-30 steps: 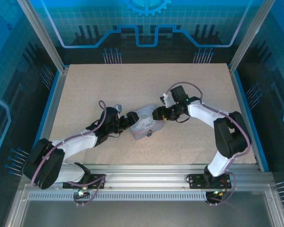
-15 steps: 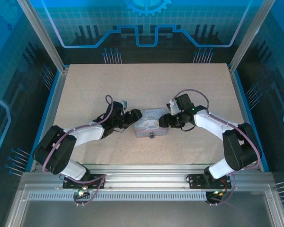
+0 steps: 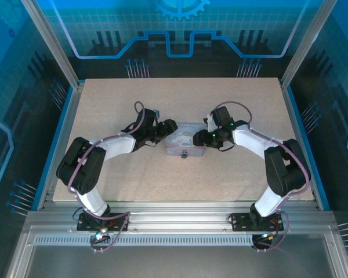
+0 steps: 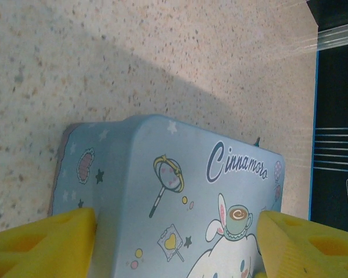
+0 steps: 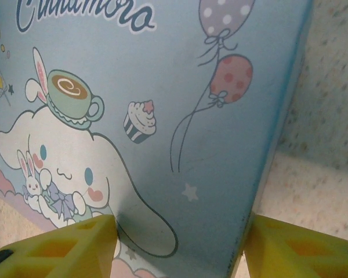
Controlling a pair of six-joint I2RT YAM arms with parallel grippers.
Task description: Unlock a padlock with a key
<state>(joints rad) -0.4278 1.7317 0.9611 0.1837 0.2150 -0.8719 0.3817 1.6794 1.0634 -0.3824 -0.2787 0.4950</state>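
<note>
Your left tool and right tool each clamp the blue tin from opposite ends on the surface; the padlock sits against its near side

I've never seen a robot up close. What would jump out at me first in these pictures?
A pale blue cartoon-printed rectangular tin sits in the middle of the speckled beige table. The left claw and the right claw each clamp one end of it between bright yellow pads. A tiny dark-grey metal padlock shows at the tin's near edge.
</note>
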